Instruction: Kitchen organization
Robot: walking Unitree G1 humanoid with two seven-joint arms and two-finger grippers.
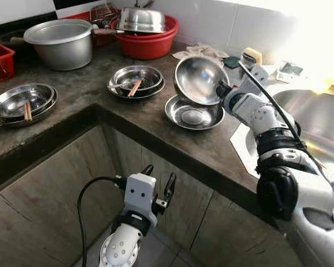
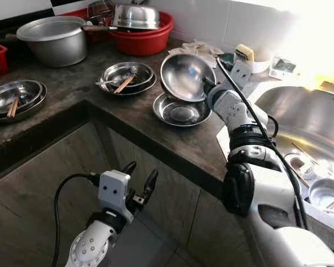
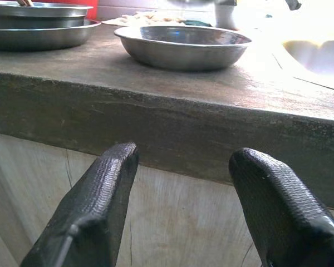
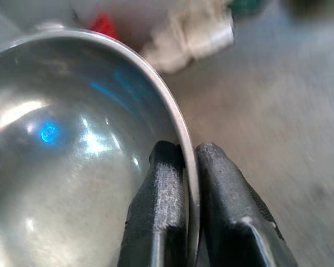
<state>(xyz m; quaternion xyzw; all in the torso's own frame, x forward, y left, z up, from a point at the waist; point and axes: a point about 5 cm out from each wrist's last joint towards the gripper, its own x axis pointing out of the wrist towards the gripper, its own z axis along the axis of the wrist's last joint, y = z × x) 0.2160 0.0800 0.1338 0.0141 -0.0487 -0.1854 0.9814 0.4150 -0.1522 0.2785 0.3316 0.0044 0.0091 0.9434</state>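
Bowl (image 1: 199, 79): steel, tilted on edge above the countertop (image 1: 156, 119), over a second bowl (image 1: 193, 114)
Right gripper (image 4: 189, 161): my fingers pinch its rim
Left gripper (image 1: 158, 186): mine, spread wide, holding nothing, below the counter edge

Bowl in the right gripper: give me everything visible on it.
The steel bowl looks like shiny, unmarked metal, round and fairly deep with a thin rolled rim. It is empty, tilted on edge with its inside facing the camera, lifted above a second bowl on the counter. The right gripper pinches its rim, one finger inside, one outside.
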